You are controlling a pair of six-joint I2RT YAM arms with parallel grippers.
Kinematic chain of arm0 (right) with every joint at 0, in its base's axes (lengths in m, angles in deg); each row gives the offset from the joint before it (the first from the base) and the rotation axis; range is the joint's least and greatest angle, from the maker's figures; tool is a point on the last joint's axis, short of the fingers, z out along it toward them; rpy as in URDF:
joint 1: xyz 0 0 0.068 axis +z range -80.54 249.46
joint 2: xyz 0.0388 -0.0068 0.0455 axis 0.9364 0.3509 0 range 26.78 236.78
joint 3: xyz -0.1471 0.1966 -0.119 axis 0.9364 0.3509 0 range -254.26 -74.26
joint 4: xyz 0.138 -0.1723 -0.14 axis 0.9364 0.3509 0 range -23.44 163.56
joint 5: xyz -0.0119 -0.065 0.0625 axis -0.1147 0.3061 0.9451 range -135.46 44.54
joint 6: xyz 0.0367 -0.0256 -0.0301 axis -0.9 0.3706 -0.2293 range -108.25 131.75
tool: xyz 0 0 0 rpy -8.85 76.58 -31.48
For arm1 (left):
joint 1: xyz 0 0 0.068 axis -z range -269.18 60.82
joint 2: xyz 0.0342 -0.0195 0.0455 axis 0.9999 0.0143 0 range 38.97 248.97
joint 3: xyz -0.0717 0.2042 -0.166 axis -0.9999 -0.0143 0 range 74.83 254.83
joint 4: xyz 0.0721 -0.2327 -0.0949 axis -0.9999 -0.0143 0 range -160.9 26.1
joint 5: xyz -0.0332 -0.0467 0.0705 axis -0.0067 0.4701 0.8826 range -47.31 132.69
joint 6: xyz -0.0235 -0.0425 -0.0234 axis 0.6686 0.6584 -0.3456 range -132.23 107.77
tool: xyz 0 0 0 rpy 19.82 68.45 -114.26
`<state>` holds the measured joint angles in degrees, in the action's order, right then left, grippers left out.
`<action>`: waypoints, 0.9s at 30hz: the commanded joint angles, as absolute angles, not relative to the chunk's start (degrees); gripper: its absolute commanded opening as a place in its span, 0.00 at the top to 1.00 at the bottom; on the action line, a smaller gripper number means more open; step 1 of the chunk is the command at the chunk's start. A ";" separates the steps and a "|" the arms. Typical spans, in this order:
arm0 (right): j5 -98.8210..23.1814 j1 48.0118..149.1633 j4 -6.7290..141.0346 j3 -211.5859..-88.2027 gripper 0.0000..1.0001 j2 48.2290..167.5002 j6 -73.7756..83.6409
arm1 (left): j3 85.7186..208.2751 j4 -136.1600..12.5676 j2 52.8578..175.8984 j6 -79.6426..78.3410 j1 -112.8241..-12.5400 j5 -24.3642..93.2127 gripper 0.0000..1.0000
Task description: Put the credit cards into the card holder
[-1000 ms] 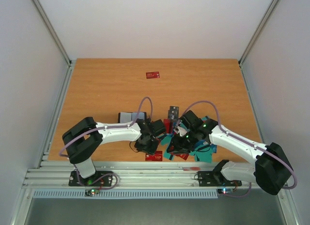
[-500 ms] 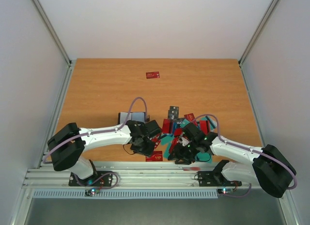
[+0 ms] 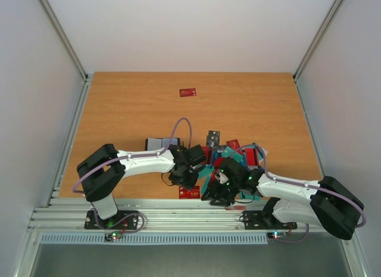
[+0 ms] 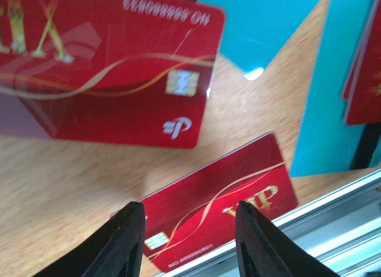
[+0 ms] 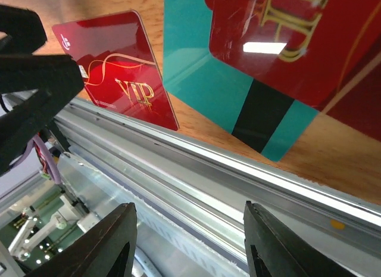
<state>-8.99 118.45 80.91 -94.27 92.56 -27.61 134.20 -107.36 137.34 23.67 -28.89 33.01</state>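
Observation:
Several red and teal credit cards (image 3: 229, 161) lie in a heap near the table's front edge. One red VIP card (image 3: 189, 192) lies apart at the edge. It also shows in the left wrist view (image 4: 220, 211) and the right wrist view (image 5: 119, 68). My left gripper (image 3: 187, 180) is open and empty, its jaws (image 4: 190, 238) just above this card. My right gripper (image 3: 213, 196) is open and empty, with its jaws (image 5: 190, 244) over the aluminium rail (image 5: 238, 187). The dark card holder (image 3: 156, 143) lies behind my left arm, partly hidden.
A lone red card (image 3: 187, 92) lies far back on the table. A dark card with white markings (image 3: 212, 137) lies behind the heap. A teal card with a black stripe (image 5: 250, 104) lies by the rail. My two grippers are close together.
My right gripper has moved from the heap toward the front edge and over the rail. My left arm swung out and back, and its gripper now sits above the VIP card.

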 commanded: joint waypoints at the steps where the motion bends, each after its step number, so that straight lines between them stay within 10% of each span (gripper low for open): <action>1: -11.52 121.25 76.71 -93.14 0.49 92.94 -31.13 | 137.19 -104.68 139.39 21.23 -28.98 33.03 0.56; 27: -13.59 122.46 47.20 -85.21 0.41 104.24 -39.58 | 130.23 -99.17 140.93 23.43 -27.66 26.73 0.56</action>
